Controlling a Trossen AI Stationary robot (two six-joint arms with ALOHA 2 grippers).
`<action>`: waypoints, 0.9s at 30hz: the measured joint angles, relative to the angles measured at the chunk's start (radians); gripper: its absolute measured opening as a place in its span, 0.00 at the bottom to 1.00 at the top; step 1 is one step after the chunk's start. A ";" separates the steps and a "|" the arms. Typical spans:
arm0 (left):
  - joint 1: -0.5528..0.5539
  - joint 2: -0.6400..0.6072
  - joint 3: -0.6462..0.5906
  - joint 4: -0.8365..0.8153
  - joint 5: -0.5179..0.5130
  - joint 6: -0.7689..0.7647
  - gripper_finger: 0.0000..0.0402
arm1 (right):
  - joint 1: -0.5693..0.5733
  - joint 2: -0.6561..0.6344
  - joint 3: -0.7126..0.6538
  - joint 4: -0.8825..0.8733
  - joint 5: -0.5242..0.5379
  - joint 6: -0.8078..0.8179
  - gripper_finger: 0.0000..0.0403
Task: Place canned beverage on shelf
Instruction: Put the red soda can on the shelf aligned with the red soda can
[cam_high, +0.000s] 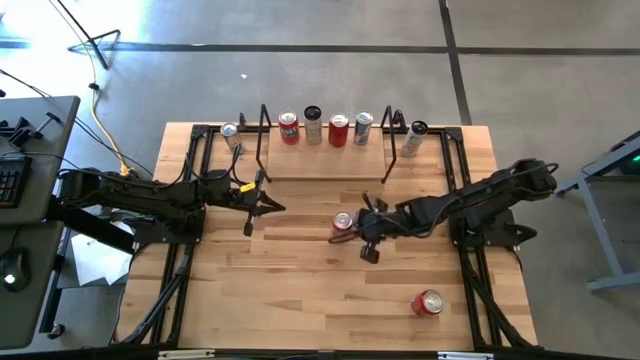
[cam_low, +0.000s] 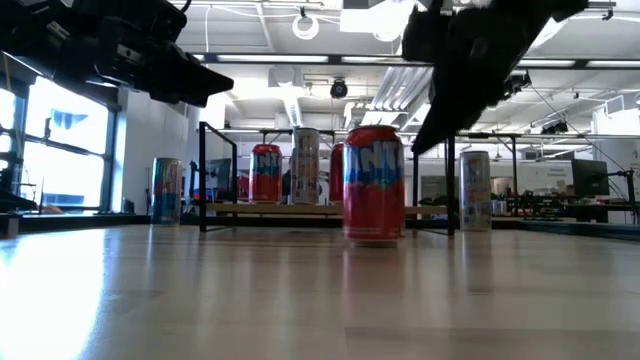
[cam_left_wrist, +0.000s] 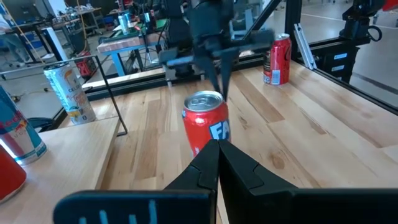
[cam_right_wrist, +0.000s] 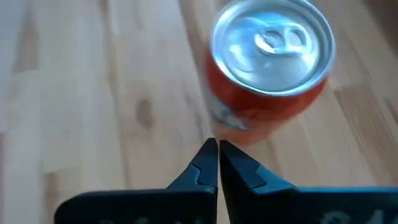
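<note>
Overhead plan, clock directions read from table centre. Red can (cam_high: 343, 222) upright near mid-table, just toward 12 o'clock of centre, well short of the shelf (cam_high: 325, 160) at 12 o'clock. Long axis of can vertical: silver lid and pull tab facing up in the right wrist view (cam_right_wrist: 272, 40), full label side-on in the low view (cam_low: 373, 185).

Right gripper (cam_high: 366, 238) just beside the can, at about 4 o'clock of it, fingers pressed together to a single point (cam_right_wrist: 217, 163), gripping nothing. Tip apart from the can wall in the right wrist view, can lying ahead but off to the right of the finger line. Hung beside the can's upper right side in the low view, not touching.

Left gripper (cam_high: 262, 208) at about 9 o'clock of the can, farther off, likewise pressed together and empty (cam_left_wrist: 217, 163); can seen dead ahead of it (cam_left_wrist: 208, 124), right arm behind the can.

Nearer hand by judgement: right. Coming move judged to require parting the right fingers, then straddling the upright can from its 4 o'clock side, then carrying toward 12 o'clock.

Shelf board already bearing four upright cans in a row (cam_high: 325, 128), bare wood left at either end. Further cans: one outside each wire frame (cam_high: 230, 133) (cam_high: 417, 132), one upright toward 5 o'clock (cam_high: 428, 302).
</note>
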 joint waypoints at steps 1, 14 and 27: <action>0.000 0.000 0.000 -0.002 0.000 0.000 0.00 | 0.012 0.000 0.014 -0.003 0.008 -0.008 0.00; 0.000 0.000 0.000 -0.005 0.000 0.000 0.00 | 0.107 -0.001 0.110 -0.140 0.236 -0.027 0.54; -0.001 0.000 0.000 -0.007 0.000 0.001 0.00 | 0.100 -0.001 -0.164 0.445 0.373 -0.155 0.73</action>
